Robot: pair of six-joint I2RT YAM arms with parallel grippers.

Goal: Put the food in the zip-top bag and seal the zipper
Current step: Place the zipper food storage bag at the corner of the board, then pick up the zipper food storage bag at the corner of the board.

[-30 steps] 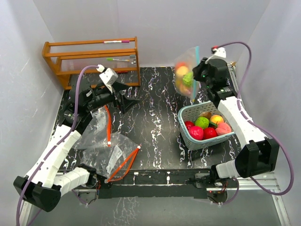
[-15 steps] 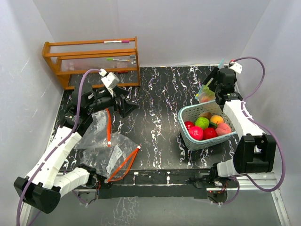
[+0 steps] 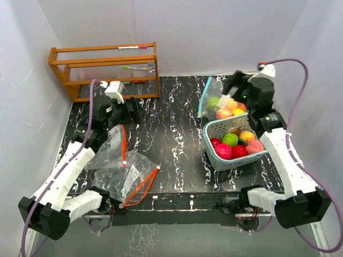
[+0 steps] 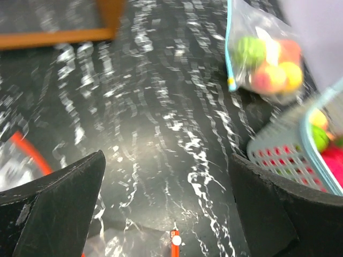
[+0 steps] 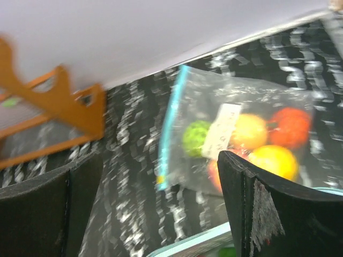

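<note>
The bag point(image 3: 215, 99) of food point(image 3: 224, 112) lies just beyond the right gripper's point(image 3: 235, 92) spread fingertips; the basket point(image 3: 213, 155) sits beside them, nearer the arm's base.

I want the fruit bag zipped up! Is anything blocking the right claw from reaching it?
Nothing visible does. The zip-top bag lies right in front of the open right gripper. The teal basket sits beside the bag, not between them.

Table point(image 3: 177, 134): black with white marbling. Far right I see a clear zip-top bag point(image 3: 220, 104) with a teal zipper; the food point(image 5: 252, 131) inside is green, yellow, orange, red. Basket point(image 3: 209, 142) teal. Far-left rack point(image 3: 102, 67) orange-brown. Near-left spare bags point(image 3: 120, 171) clear, orange zippers.
</note>
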